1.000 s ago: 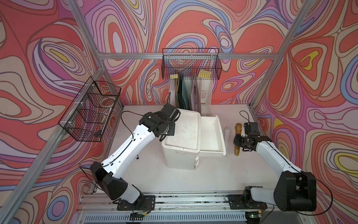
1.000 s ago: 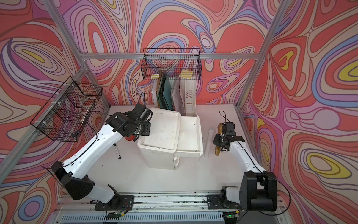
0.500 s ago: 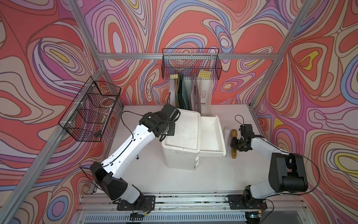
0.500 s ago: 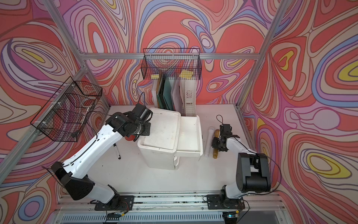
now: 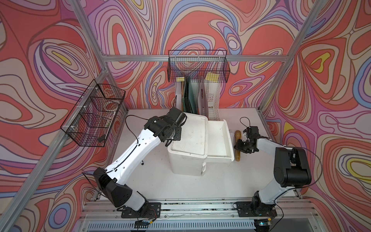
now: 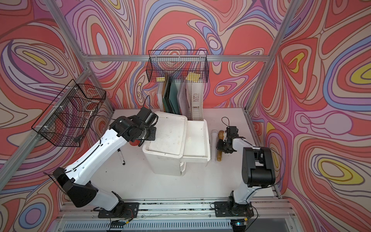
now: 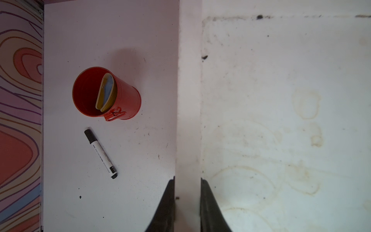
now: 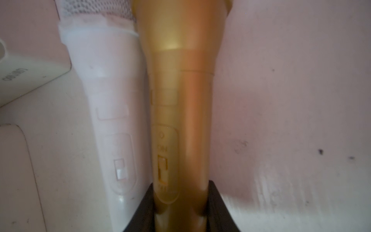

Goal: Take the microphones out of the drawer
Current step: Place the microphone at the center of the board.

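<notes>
A gold microphone (image 5: 237, 155) (image 6: 219, 157) (image 8: 180, 90) lies lengthwise just right of the open drawer (image 5: 228, 138) (image 6: 197, 140). It sits against a white microphone (image 6: 214, 144) (image 8: 108, 90) at about table level. My right gripper (image 5: 242, 145) (image 6: 221, 147) (image 8: 180, 200) is shut on the gold microphone's handle. The drawer's tray shows nothing inside. My left gripper (image 5: 173, 139) (image 7: 187, 180) is shut on the left rim of the white drawer unit (image 5: 188, 140) (image 7: 281, 100).
A red cup (image 7: 128, 100) (image 6: 134, 143) and a marker (image 7: 100, 153) (image 6: 121, 156) are on the table left of the unit. A file rack (image 5: 200, 100) stands behind it. Wire baskets (image 5: 197, 68) (image 5: 94, 118) hang on the back and left walls.
My right gripper has carried the gold microphone a little left, beside the white microphone, with the arm folding back. The left arm has not moved.
</notes>
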`<state>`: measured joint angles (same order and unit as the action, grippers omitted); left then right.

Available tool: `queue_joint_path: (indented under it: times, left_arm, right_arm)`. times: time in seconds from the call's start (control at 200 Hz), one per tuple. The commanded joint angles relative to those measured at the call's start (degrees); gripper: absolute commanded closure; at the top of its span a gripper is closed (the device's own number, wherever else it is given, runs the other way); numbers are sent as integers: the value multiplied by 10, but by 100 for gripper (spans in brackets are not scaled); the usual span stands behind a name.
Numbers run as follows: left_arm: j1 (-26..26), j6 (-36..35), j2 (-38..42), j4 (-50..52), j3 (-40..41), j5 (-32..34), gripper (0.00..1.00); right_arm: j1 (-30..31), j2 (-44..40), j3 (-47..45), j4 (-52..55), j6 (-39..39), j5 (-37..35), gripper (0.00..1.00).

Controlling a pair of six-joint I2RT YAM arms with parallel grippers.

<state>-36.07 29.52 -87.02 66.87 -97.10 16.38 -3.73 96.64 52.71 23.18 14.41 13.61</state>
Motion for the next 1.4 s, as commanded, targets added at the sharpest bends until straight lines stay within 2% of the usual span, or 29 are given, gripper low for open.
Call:
queue_joint_path:
  times: [0.0, 0.17, 0.461, 0.786, 0.931, 1.397]
  left_arm:
    - [10, -15, 1, 52, 18, 68, 100]
    - [10, -12, -1, 53, 17, 66, 100]
    - [10, -12, -6, 53, 13, 66, 100]
    - [10, -13, -5, 55, 13, 69, 100]
    - [10, -13, -5, 55, 13, 70, 100]
    - [10, -17, -7, 50, 16, 74, 100]
  right_arm:
    - [-1, 23, 10, 23, -11, 33, 91]
    - [-1, 41, 21, 36, -14, 27, 85]
    - [15, 70, 39, 47, -20, 19, 65]
    - [20, 58, 34, 48, -18, 8, 51]
    - [21, 52, 30, 49, -15, 4, 50]
    - [20, -77, 67, 142, -9, -41, 52]
